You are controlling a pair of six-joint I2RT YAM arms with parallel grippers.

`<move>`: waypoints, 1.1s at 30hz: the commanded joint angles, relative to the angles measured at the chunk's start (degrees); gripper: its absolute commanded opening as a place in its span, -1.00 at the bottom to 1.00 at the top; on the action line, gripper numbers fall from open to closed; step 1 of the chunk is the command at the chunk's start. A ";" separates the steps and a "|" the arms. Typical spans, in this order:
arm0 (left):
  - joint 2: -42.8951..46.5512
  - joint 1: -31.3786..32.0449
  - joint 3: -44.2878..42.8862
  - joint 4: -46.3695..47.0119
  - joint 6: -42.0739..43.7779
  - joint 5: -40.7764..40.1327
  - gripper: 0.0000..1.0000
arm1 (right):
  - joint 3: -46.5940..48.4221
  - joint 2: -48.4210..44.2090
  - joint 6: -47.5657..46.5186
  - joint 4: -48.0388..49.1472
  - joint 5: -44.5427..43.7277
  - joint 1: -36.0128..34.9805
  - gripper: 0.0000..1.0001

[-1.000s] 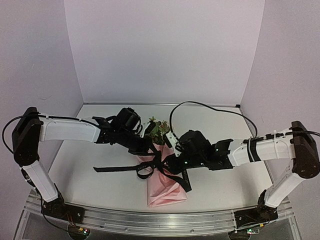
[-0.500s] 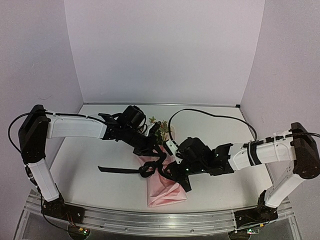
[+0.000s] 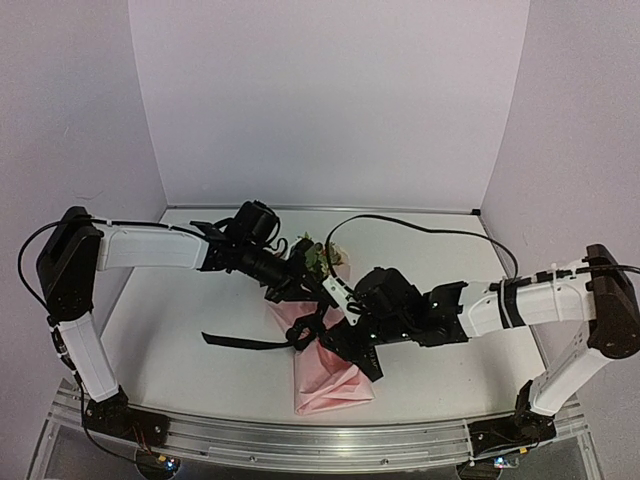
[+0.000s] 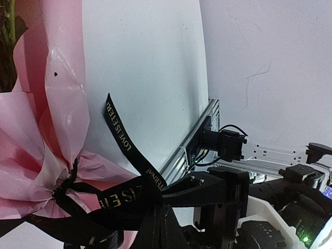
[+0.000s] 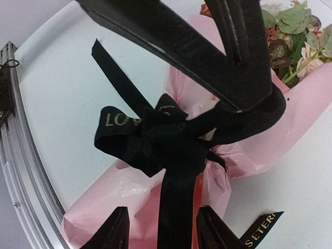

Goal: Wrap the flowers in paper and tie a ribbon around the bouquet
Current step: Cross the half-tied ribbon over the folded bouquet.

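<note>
Pink bouquet (image 3: pixel 328 375) on the bench (image 3: pixel 170 330) — left fingers (image 5: pixel 236 52) clamp its black ribbon (image 5: pixel 155 140), right fingers (image 5: pixel 111 231) parted around a strand.

Bouquet (image 3: pixel 335 380) lies flat at lower centre of top view, heads pointing up-frame. Pink paper (image 5: pixel 311 98) is crinkled and cinched at the waist. Black ribbon (image 5: pixel 166 140) with pale lettering is knotted there, loops bunched, one tail trailing left. Flowers (image 5: pixel 293 23): pink and rust roses with green leaves, upper right of right wrist view.
</note>
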State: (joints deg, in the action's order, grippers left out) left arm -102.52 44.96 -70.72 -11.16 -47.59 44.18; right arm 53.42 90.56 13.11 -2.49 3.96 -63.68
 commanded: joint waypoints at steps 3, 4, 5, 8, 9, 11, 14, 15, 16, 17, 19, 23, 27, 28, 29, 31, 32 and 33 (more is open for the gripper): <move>0.05 -1.54 0.41 3.50 -1.88 7.40 -1.00 | 4.86 1.76 -6.31 -1.35 0.86 -0.32 -0.24; 0.00 -1.68 0.51 3.88 -2.31 7.93 -1.00 | 4.93 1.56 -6.72 -1.37 0.24 -0.23 -0.28; -0.03 -1.83 0.71 4.58 -2.78 8.37 -1.00 | 5.08 1.34 -7.02 -1.52 0.00 -0.19 -0.29; -0.23 -1.95 0.98 6.06 -3.94 9.44 -1.00 | 6.71 1.24 -7.80 -4.24 0.75 -0.04 -0.30; -0.29 -1.98 1.00 6.48 -4.22 9.86 -1.00 | 7.52 1.51 -7.94 -5.35 1.28 -0.04 -0.30; -0.50 -2.07 0.77 6.81 -4.46 10.54 -1.00 | 8.45 2.60 -7.68 -6.39 3.26 -0.04 -0.33; -0.85 -2.32 0.83 7.10 -4.62 11.35 -1.00 | 9.40 4.51 -6.77 -6.38 3.94 0.03 -0.38; -0.97 -2.38 0.88 7.12 -4.57 11.48 -1.00 | 9.85 5.34 -6.52 -6.34 4.08 0.14 -0.39; -1.07 -2.42 0.89 7.14 -4.53 11.59 -1.00 | 10.38 6.16 -6.22 -6.26 4.27 0.26 -0.39; -1.15 -2.42 0.86 7.19 -4.53 11.76 -1.00 | 10.93 6.91 -5.85 -6.22 4.43 0.36 -0.40; -1.29 -2.53 0.72 7.29 -4.55 12.00 -1.00 | 11.92 8.22 -5.10 -6.21 3.72 0.46 -0.42; -1.49 -2.59 0.58 7.39 -4.52 12.13 -1.00 | 13.26 10.44 -3.97 -5.48 -0.18 0.54 -0.43; -1.87 -2.60 0.84 8.27 -4.98 12.25 -1.00 | 13.31 12.10 -1.98 -2.78 -3.25 0.50 -0.44; -1.89 -2.60 1.01 8.63 -5.09 12.25 -1.00 | 13.35 12.44 -1.57 -2.30 -3.97 0.53 -0.45; -1.89 -2.66 1.11 8.83 -5.24 12.26 -1.00 | 13.51 12.81 -1.38 -2.25 -5.67 0.45 -0.47; -1.87 -2.75 1.43 9.23 -5.55 12.33 -1.00 | 13.18 13.31 -1.20 -1.74 -8.47 0.47 -0.54; -1.84 -2.86 1.66 9.54 -5.87 12.35 -1.00 | 12.87 13.50 -1.14 -1.33 -9.79 0.49 -0.57; -1.81 -2.97 1.96 9.99 -6.39 12.39 -1.00 | 12.57 13.65 -1.08 -1.01 -11.06 0.49 -0.59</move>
State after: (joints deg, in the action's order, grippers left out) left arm -104.47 41.08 -69.53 -5.27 -52.43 53.65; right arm 65.04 102.11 9.59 -5.99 1.38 -63.79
